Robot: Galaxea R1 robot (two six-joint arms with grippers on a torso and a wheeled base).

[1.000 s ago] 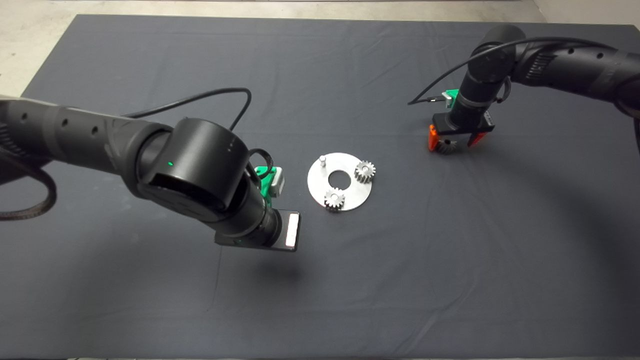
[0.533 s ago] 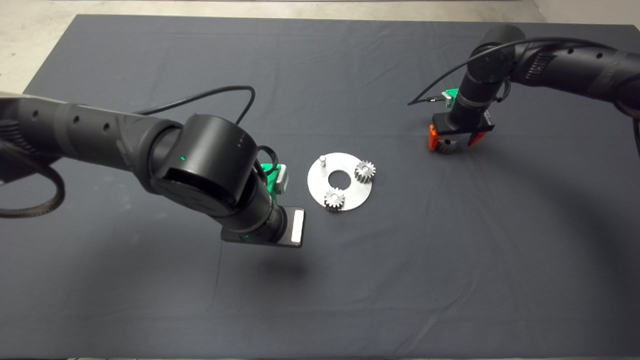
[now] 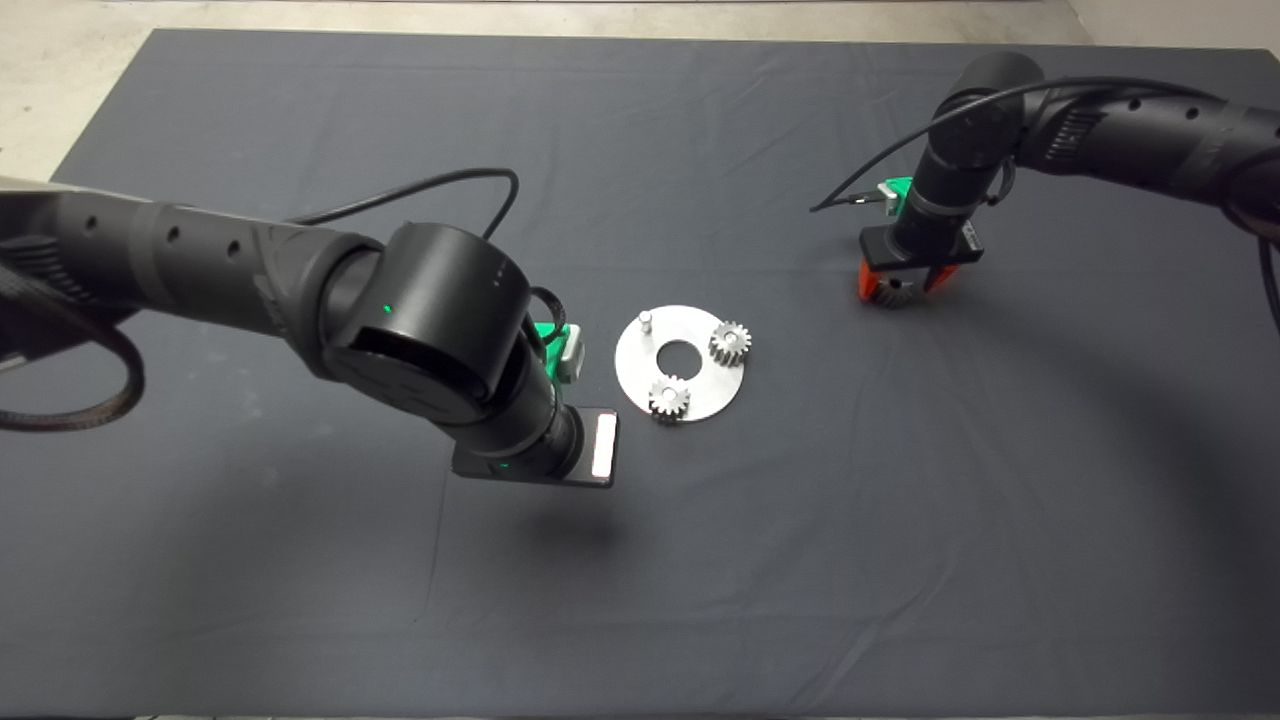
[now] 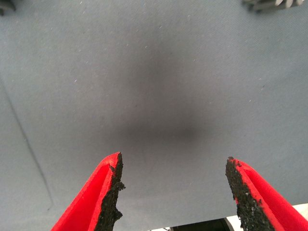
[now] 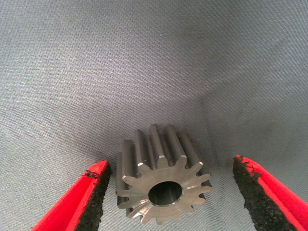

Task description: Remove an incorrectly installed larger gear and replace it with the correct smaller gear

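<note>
The smaller gear, dark grey steel, stands upright on the mat at the far right. My right gripper is open and straddles it, with a gap on each side. A round silver plate at the centre carries two small gears and one bare peg. My left gripper is open and holds nothing, hovering over bare mat just left of the plate; in the head view the left arm hides it. The larger gear is out of view. Silver teeth show at the left wrist view's edge.
The dark mat covers the table, with pale floor beyond its far left corner. A cable loops above the left arm, and another trails from the right wrist.
My left arm has moved to the right, closer to the plate. The right gripper has shifted slightly around the gear, its fingers a little closer together. The gears and plate have not moved.
</note>
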